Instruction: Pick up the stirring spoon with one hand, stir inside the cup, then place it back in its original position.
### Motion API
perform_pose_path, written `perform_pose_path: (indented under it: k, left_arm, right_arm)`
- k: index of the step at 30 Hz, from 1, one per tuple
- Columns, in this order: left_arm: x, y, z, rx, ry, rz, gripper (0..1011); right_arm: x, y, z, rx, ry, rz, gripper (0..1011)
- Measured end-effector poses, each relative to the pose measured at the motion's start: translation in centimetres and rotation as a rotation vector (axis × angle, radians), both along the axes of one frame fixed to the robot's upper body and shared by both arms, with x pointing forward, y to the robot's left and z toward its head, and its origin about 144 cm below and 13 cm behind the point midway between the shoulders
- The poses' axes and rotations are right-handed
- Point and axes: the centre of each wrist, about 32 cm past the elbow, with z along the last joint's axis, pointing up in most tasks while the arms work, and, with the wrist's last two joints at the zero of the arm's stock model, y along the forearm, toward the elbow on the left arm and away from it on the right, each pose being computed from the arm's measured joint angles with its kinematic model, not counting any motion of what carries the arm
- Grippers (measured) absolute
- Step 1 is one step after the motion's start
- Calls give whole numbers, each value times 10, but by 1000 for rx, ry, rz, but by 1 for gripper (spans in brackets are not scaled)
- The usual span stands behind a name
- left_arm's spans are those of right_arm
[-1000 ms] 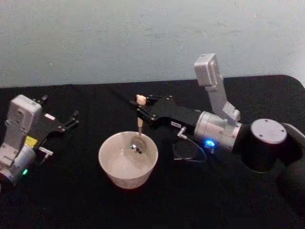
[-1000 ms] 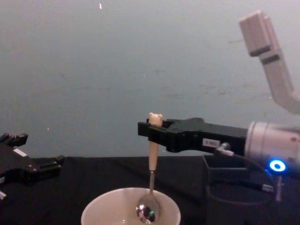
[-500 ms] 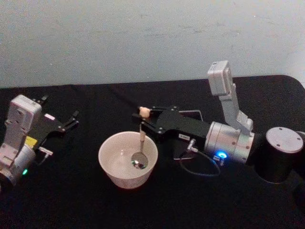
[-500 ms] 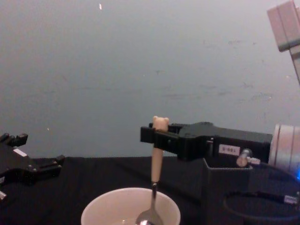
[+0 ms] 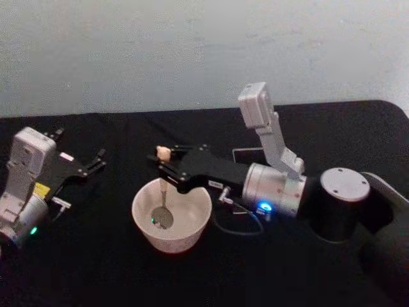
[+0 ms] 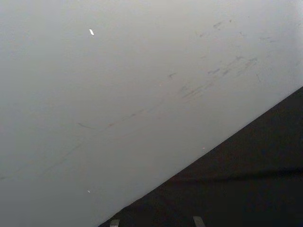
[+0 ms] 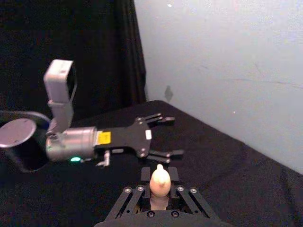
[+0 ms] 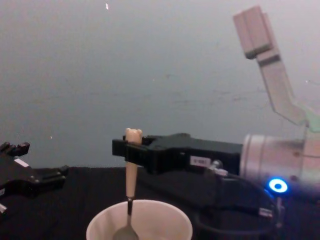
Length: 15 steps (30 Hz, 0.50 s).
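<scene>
Your right gripper [image 5: 166, 164] is clamped on the stirring spoon [image 5: 164, 194], whose bowl hangs below it inside the cup [image 5: 171, 240]; your left gripper [image 7: 170, 135] rests well apart, fingers spread.

cup [image 8: 170, 220] base cut off, holder [image 5: 245, 155] — mostly hidden

Black table [image 5: 96, 268], cream cup [image 5: 172, 242], dark holder [image 5: 243, 154] on it

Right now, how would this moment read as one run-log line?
phase: stir | right gripper: shut on stirring spoon | bowl end: inside cream cup | left gripper: open, parked left
</scene>
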Motion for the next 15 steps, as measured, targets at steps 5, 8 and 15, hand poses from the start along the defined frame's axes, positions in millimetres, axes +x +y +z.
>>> perform_pose_path:
  k: [5,8,15]
  left_arm:
    - [0,0,0,0,0,0,1001]
    - [0,0,0,0,0,0,1001]
    - [0,0,0,0,0,0,1001]
  right_arm:
    - [11,10,2,-2,-14,-44,213]
    - [15,11,2,-7,-20,-69,213]
    - [24,1,4,-19,-34,-127,213]
